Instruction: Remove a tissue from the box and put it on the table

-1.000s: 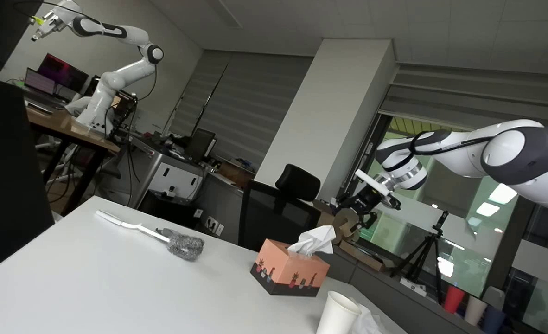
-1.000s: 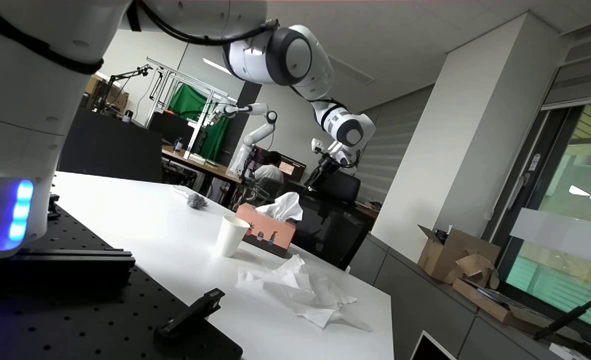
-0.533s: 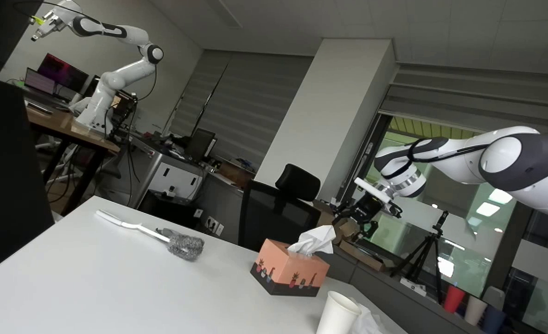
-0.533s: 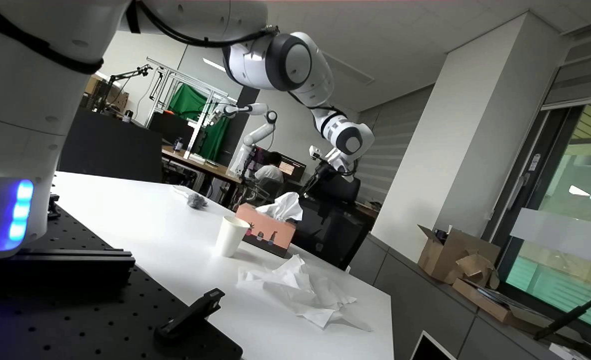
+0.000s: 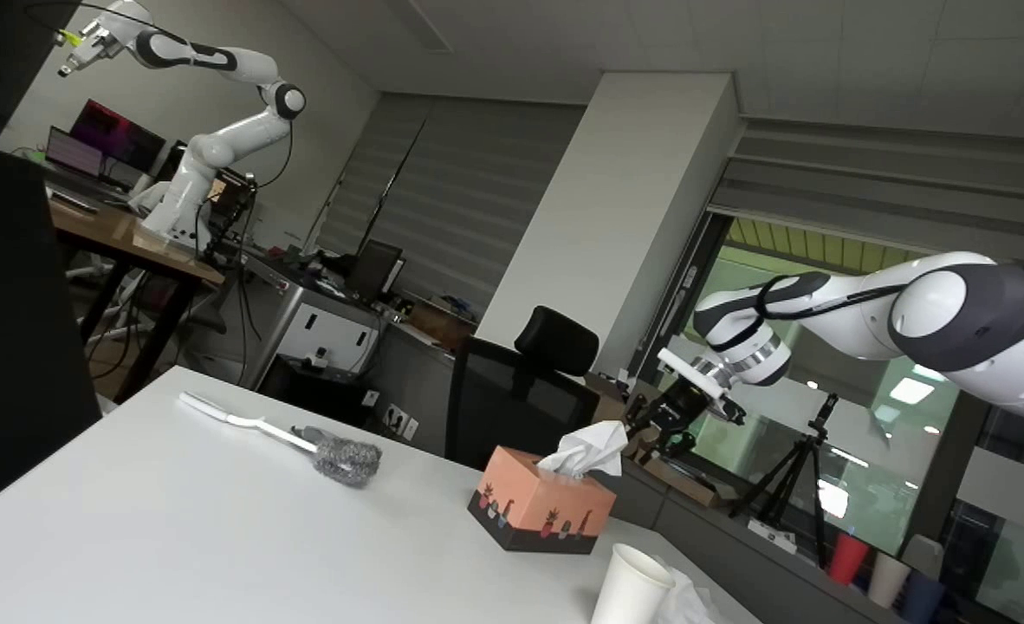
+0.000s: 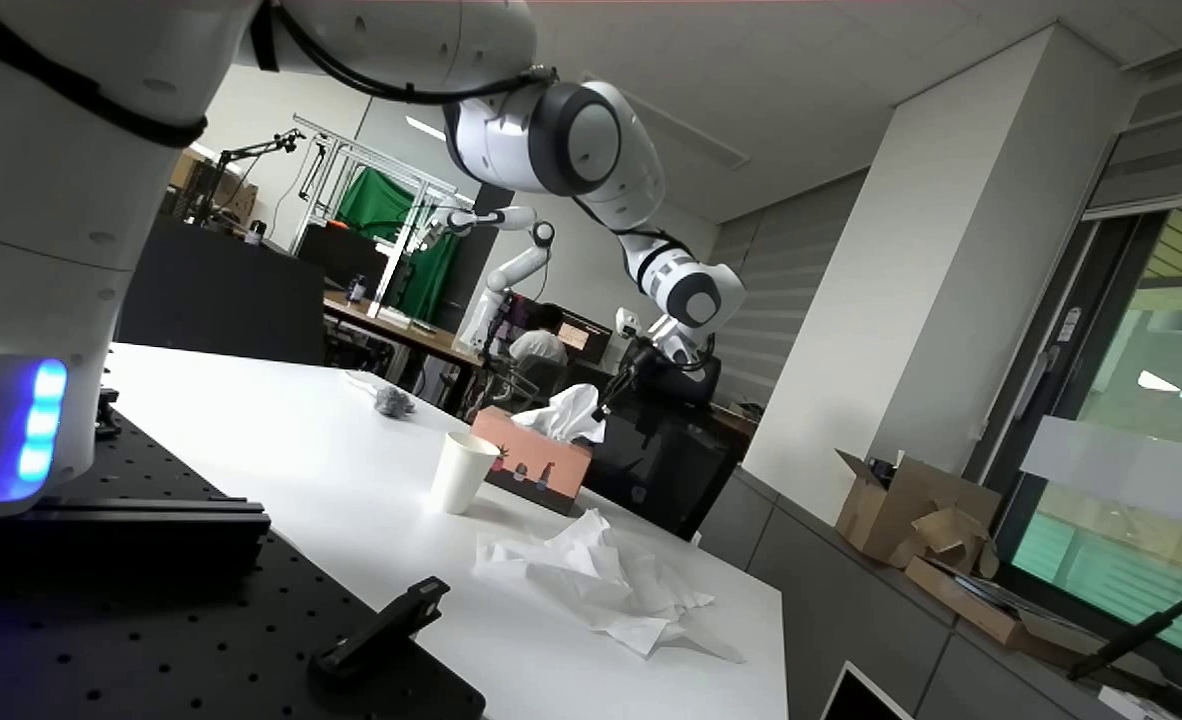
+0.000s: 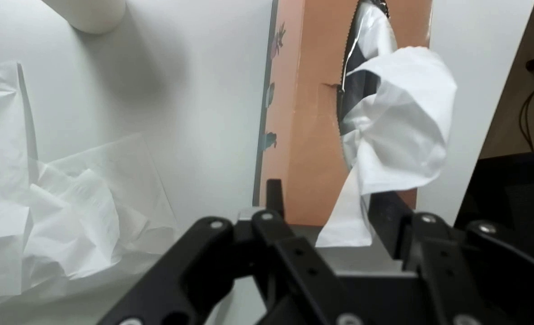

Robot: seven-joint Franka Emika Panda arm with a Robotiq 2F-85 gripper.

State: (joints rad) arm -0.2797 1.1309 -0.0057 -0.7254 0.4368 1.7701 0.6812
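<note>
The tissue (image 7: 407, 117) pokes up, crumpled, from the orange tissue box (image 7: 314, 158) on the white table (image 5: 261, 537). Near it the gripper (image 7: 329, 201) stands spread, the tissue's free corner showing between its fingers (image 7: 275, 196) in the wrist view; I cannot tell whether they touch.

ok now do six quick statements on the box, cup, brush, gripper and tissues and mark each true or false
1. A tissue sticks up out of the box. True.
2. The cup lies tipped over. False: the cup stands upright.
3. Loose tissues lie on the table. True.
4. The gripper is clamped on the box. False: the gripper is open.
5. The brush is grey at one end. True.
6. The brush stands in the cup. False: the brush lies on the table, apart from the cup.
</note>
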